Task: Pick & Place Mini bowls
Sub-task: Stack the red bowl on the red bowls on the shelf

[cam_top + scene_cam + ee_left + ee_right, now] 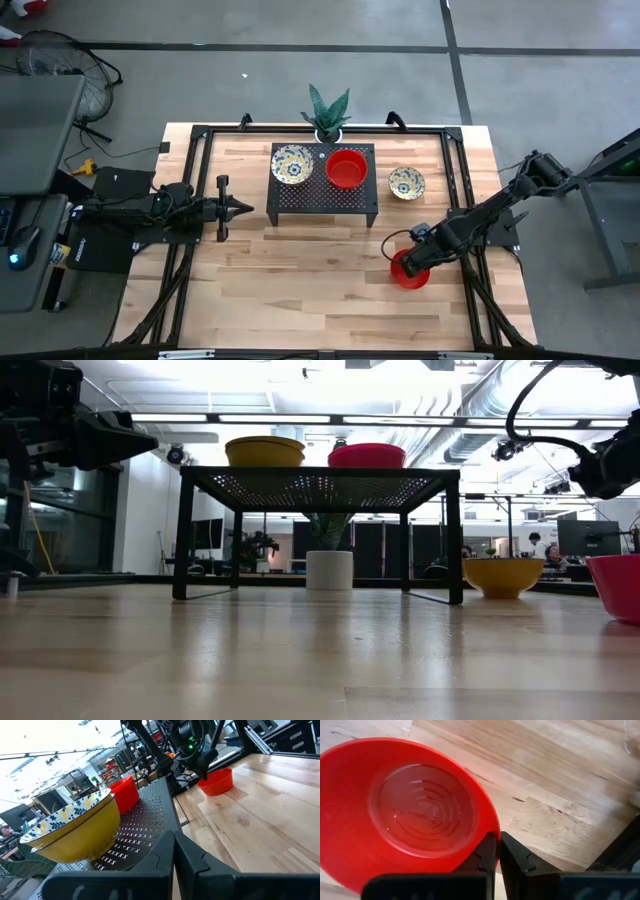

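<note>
Red bowl [410, 815] rim pinched by right gripper [498, 851] jaws.

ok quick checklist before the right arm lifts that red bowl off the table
1. Right gripper shut on the rim of the red bowl: ok, fingers pinch the rim in the right wrist view.
2. Bowl sits flat on the table: ok.
3. Free spot on the black rack: cannot tell; a patterned bowl and a second red bowl already fill most of it.
4. Path clear of the other patterned bowl on the table: ok, it stands apart.
5. Left gripper out of the way: ok, shut, waiting left of the rack.
</note>
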